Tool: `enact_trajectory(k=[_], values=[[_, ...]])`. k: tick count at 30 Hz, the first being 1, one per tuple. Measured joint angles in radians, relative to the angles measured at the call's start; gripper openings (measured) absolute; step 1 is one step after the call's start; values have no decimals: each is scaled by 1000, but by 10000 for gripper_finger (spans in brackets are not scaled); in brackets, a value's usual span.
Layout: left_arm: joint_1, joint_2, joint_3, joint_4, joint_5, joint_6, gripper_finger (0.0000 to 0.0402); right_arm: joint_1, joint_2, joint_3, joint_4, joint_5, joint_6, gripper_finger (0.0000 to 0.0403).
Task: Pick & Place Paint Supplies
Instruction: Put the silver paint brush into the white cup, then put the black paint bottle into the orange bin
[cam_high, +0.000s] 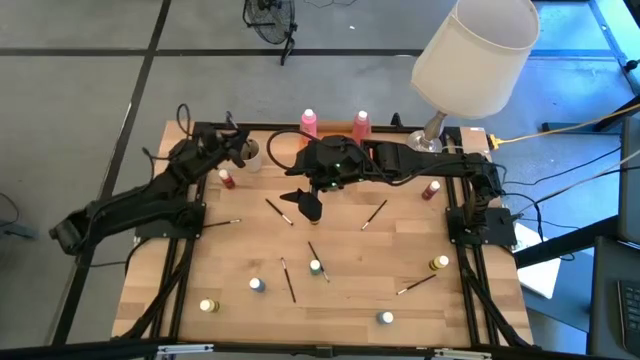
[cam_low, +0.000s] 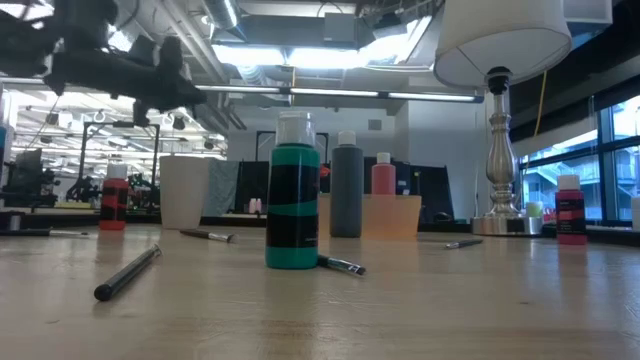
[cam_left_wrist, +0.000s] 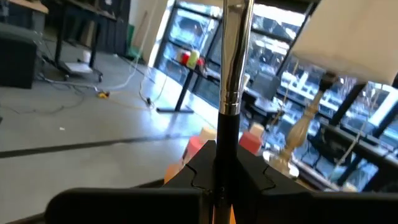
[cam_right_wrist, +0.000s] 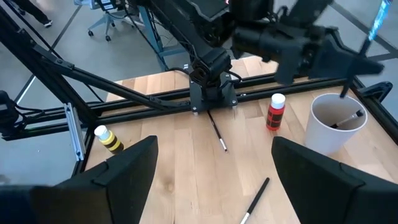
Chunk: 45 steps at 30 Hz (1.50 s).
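My left gripper (cam_high: 238, 150) is at the table's far left, shut on a thin dark brush (cam_left_wrist: 229, 93), right above the beige cup (cam_right_wrist: 339, 121). Another brush (cam_right_wrist: 349, 118) leans inside the cup. My right gripper (cam_right_wrist: 214, 186) hangs open and empty over the table's middle (cam_high: 300, 203). Two pink bottles (cam_high: 308, 123) (cam_high: 361, 124) stand in the orange tray (cam_high: 336, 125) at the far edge. A grey bottle (cam_low: 347, 190) stands beside them. Several brushes (cam_high: 279, 212) (cam_high: 374, 214) and small pots (cam_high: 438, 264) (cam_high: 208, 305) lie scattered on the wood. My left gripper pinches the brush's dark handle (cam_left_wrist: 222, 155) between its two fingers, a little below the silver ferrule (cam_left_wrist: 230, 102). The fingers reach in level and lie across the brush. The brush stands nearly upright, lifted clear, its lower end (cam_right_wrist: 344, 93) over the cup's mouth.
A lamp (cam_high: 470, 60) stands at the far right corner. Red-labelled small bottles (cam_high: 227, 180) (cam_high: 431, 190) stand left and right. A green bottle (cam_low: 293, 195) stands close to the low camera. Black frame rails (cam_right_wrist: 161, 102) run along the table's sides.
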Motion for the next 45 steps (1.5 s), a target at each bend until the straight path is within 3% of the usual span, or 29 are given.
enact_trajectory(k=[10, 25, 45], values=[[-1, 133, 0, 20, -28, 194, 22, 0, 0, 0, -21, -2, 0, 319], [51, 193, 0, 17, -40, 198, 24, -7, -2, 0, -48, -2, -13, 319], [60, 186, 0, 2, -59, 199, 126, -22, -2, 0, -53, -13, -16, 319]])
